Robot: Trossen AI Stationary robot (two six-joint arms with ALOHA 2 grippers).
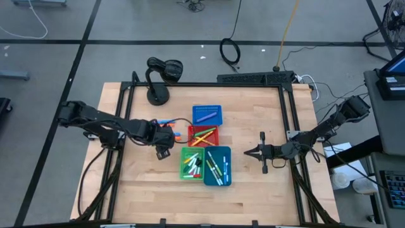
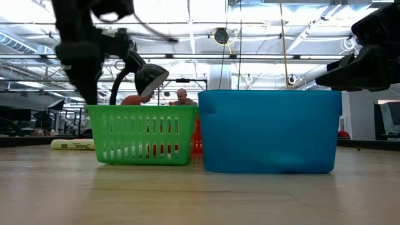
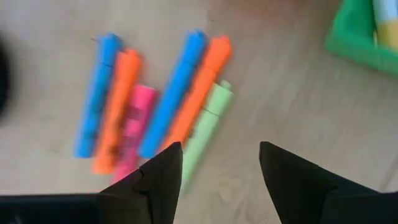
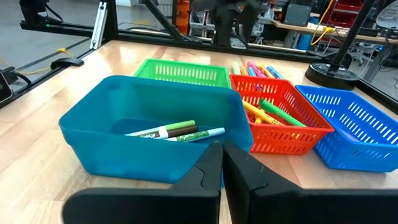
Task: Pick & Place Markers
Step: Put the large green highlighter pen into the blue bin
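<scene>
the left gripper (image 3: 219, 163) hangs spread and empty just above loose markers (image 3: 180, 93) on bare wood beside the green bin (image 1: 192, 163). the right gripper (image 1: 248, 152), pressed together, waits over open table right of the teal bin (image 1: 218, 166).

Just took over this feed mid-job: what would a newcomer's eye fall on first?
The four coloured bins clustered mid-table, markers showing in all of them. Next, the left claw, open, just above a row of loose highlighters on the bare wood beside the green bin. The right claw waits shut, right of the teal bin.
</scene>
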